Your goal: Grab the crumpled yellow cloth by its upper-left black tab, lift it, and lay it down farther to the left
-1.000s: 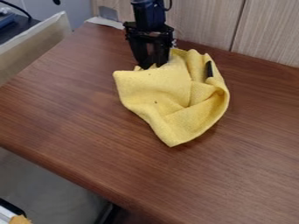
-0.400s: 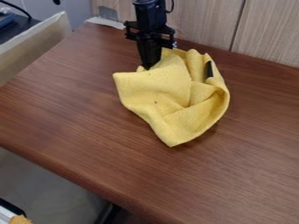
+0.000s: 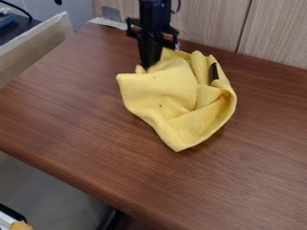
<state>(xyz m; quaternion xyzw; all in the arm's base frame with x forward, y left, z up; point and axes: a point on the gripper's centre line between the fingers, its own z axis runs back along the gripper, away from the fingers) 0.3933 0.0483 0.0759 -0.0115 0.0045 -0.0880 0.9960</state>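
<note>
The hand [image 3: 146, 66], closed narrow on the upper-left edge of the yellow cloth [image 3: 171, 96], sits at the cloth's eleven o'clock, most of the crumpled fabric spreading toward five, its longer axis roughly twelve-to-six on the bench [image 3: 78, 112].

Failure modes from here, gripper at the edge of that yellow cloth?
Slip: the gripper seems to pinch only a small fold at the rear edge of the yellow cloth, so the fold may pull free if lifted.
Drag: most of the cloth lies bunched on the table and might unfold unevenly.
Bump: the wood-grain panel stands close behind; backward motion could hit it.
</note>
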